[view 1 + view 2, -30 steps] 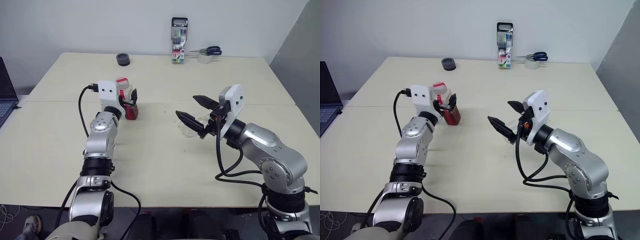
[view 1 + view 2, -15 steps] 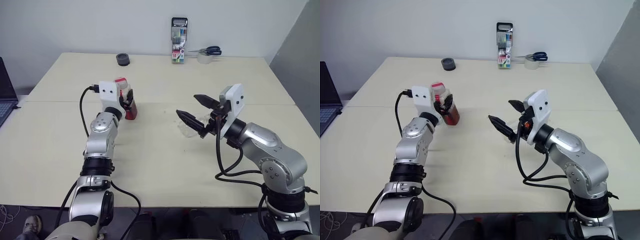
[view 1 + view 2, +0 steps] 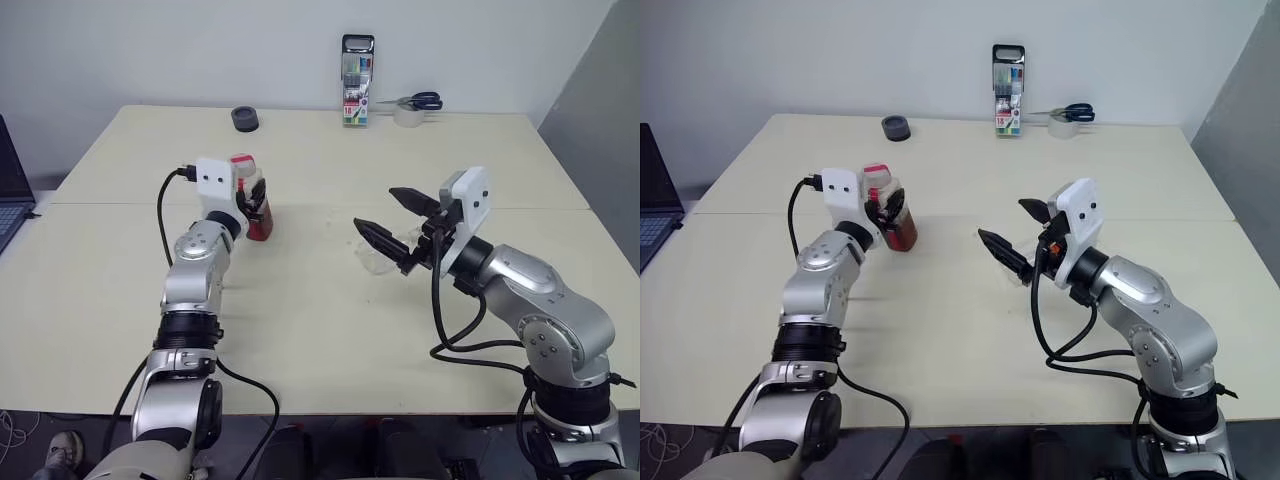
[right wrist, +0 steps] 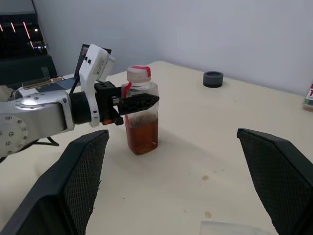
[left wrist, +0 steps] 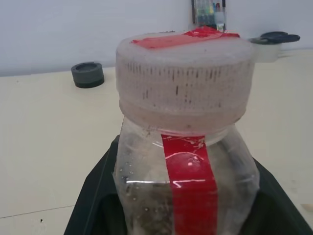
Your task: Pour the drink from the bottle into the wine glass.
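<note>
Left hand (image 4: 128, 104) clamped round bottle (image 4: 142, 110) mid-body, upright on tabletop (image 3: 300, 320), cap on (keeps drink (image 4: 142, 138) in). Right hand (image 3: 395, 227) spread wide, empty, right of bottle, over wine glass (image 3: 385, 255), seemingly lying down.

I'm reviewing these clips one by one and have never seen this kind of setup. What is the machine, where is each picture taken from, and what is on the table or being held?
This is a humanoid robot with two arms, each ending in a gripper with two black fingers. Two pictures come from a camera on its head, looking down over the arms. The other two come from cameras on the wrists, looking along each gripper's fingers.

The left gripper is shut on the bottle, which stands upright on the table, capped, with the drink filling its lower part. The right gripper is open and holds nothing; the wine glass shows just under its fingers, partly hidden.

At the table's far edge are a marker case, scissors on a tape roll, and a dark round object.
</note>
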You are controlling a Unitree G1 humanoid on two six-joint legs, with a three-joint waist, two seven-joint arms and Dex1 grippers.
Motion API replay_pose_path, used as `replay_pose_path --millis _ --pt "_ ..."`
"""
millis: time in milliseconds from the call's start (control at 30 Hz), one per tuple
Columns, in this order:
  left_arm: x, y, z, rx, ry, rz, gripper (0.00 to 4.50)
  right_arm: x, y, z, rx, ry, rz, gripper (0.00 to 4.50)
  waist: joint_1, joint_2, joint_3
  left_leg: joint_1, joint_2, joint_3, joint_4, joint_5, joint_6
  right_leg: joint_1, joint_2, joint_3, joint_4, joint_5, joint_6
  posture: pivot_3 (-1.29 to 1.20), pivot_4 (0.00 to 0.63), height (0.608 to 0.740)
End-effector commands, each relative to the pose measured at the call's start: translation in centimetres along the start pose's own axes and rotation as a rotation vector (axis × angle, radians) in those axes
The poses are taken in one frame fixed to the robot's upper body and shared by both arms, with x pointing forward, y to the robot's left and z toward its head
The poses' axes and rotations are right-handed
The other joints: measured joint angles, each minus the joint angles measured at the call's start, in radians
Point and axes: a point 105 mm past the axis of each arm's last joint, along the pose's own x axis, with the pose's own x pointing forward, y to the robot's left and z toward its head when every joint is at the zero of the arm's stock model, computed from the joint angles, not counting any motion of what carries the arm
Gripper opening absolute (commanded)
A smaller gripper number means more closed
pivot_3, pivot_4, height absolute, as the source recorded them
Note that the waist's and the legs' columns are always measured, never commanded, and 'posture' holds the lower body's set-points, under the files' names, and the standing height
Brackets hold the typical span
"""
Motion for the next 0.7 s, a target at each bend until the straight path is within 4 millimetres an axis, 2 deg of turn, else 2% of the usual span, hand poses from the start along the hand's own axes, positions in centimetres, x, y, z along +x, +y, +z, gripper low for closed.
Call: replay_pose_path --millis 33,167,367,500,600,700 --pt "-0.4 -3.0 4.7 0.052 -0.104 -0.207 1.82 0.4 0.0 1.5 -0.031 -0.029 -0.007 4.5 0.0 0.0 0.0 0.0 0.0 0.0 0.0 0.0 0.0 0.0 0.0 0.0 0.0 0.0 0.0 0.0 0.15 0.74" --pt "-1.9 -6.2 7.0 0.085 -0.123 -0.46 1.82 1.3 -0.2 2.4 -0.037 -0.024 -0.011 4.5 0.0 0.0 0.0 -0.001 0.0 0.0 0.0 0.0 0.0 -0.001 0.0 0.0 0.0 0.0 0.0 0.0 0.15 0.74" --pt "-3.4 -9.0 8.6 0.138 -0.133 -0.688 1.82 2.5 -0.2 4.2 -0.019 -0.055 -0.021 4.5 -0.004 0.001 0.001 -0.001 0.0 0.0 0.0 0.0 0.0 -0.001 0.0 0.0 0.0 0.0 0.0 0.0 0.15 0.74" --pt "-4.2 -10.5 8.3 0.174 -0.118 -0.79 1.82 3.0 0.1 4.8 0.007 -0.069 -0.021 4.5 -0.002 0.001 0.001 -0.001 0.0 0.0 0.0 0.0 0.0 -0.001 0.0 0.0 0.0 0.0 0.0 0.0 0.15 0.74" --pt "-4.2 -11.6 7.4 0.178 -0.101 -0.834 1.82 3.6 0.5 5.0 0.027 -0.086 -0.011 4.5 -0.001 0.001 0.001 -0.001 0.0 0.0 0.0 0.0 0.0 -0.001 0.0 0.001 0.0 0.0 0.0 0.0 0.15 0.74" --pt "-4.2 -12.2 7.3 0.163 -0.106 -0.857 1.82 4.1 0.5 4.8 0.035 -0.088 -0.017 4.5 -0.002 0.002 0.001 -0.001 0.0 0.0 0.0 0.0 0.0 -0.002 0.0 0.001 0.0 0.0 0.0 0.0 0.15 0.74"
